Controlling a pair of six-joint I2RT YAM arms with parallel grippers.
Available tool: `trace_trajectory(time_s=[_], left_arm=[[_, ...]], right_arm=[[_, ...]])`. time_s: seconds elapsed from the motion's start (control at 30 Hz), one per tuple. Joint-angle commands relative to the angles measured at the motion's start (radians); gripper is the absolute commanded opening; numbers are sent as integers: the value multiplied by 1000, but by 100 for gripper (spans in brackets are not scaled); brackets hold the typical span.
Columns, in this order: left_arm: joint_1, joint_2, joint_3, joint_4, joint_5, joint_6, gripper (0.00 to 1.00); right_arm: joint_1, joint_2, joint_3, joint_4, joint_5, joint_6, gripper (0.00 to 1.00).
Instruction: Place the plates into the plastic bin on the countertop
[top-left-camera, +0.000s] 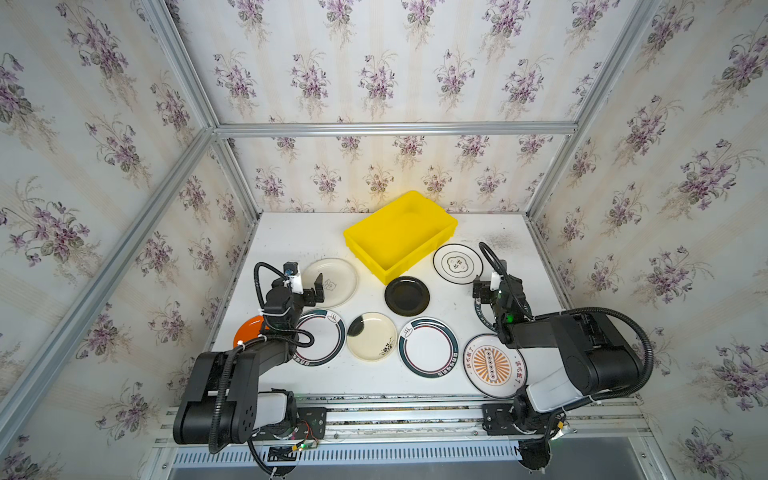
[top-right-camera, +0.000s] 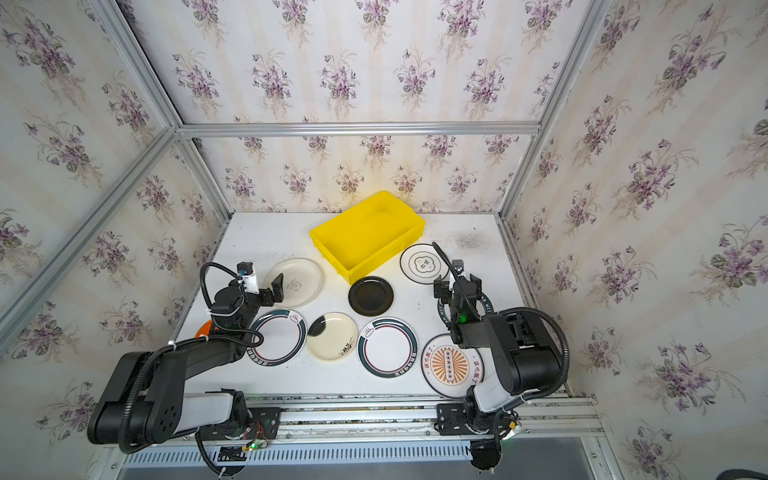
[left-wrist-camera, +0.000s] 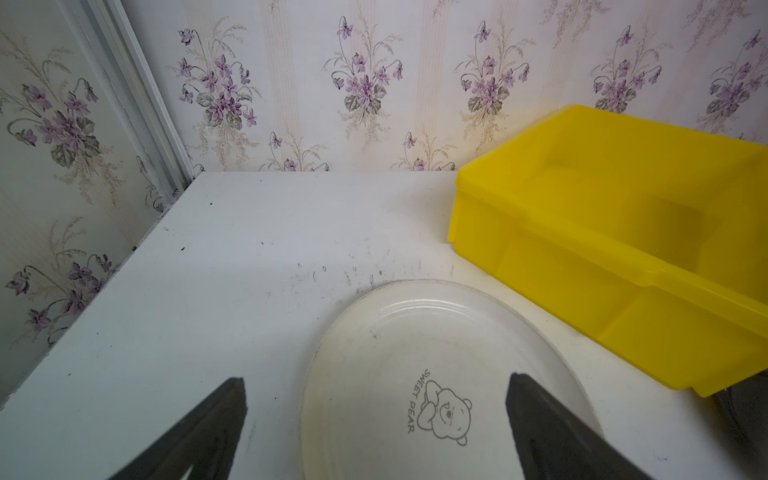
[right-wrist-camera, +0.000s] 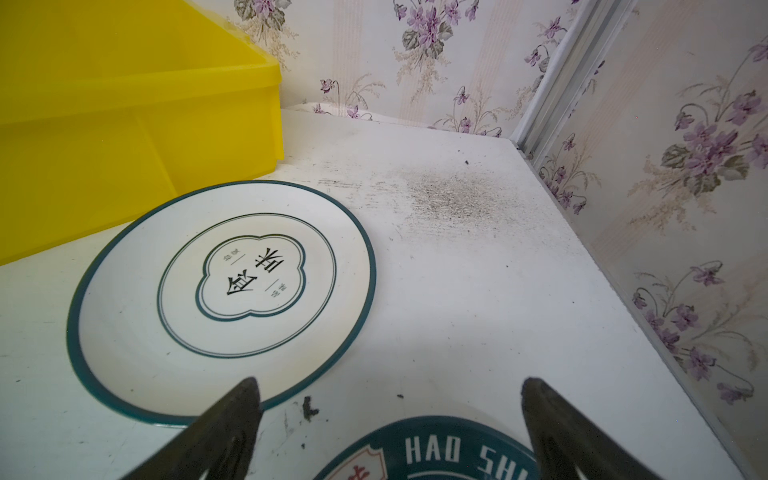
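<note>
My left gripper (left-wrist-camera: 376, 378) hangs spread wide and empty, tilted down, astride the near rim of the cream plate (left-wrist-camera: 415, 332). One side is over the plate, the other over bare surface (left-wrist-camera: 208, 270). The bin (left-wrist-camera: 582, 232) lies ahead and to its right, just past the plate. My right gripper (right-wrist-camera: 390, 380), also spread and empty, hovers over a green-rimmed plate (right-wrist-camera: 432, 449).

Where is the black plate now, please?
In both top views the black plate lies flat near the middle of the countertop, just in front of the yellow bin, with the cream bear plate to its left.
</note>
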Motion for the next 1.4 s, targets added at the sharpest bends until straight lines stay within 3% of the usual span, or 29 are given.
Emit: trace_trajectory(time_s=[0.0, 1.1, 1.27, 1.37], left_arm=[[0, 0, 7, 14, 8, 14, 100], [0, 2, 7, 13, 9, 14, 100], [0, 1, 7, 13, 9, 13, 100], [0, 2, 7, 13, 9, 13, 100]], right_arm=[[0, 2, 0, 52, 2, -2, 100], [0, 3, 5, 47, 1, -2, 100], [-31, -2, 23, 3, 22, 48, 100], [-86, -15, -11, 46, -83, 82, 100]])
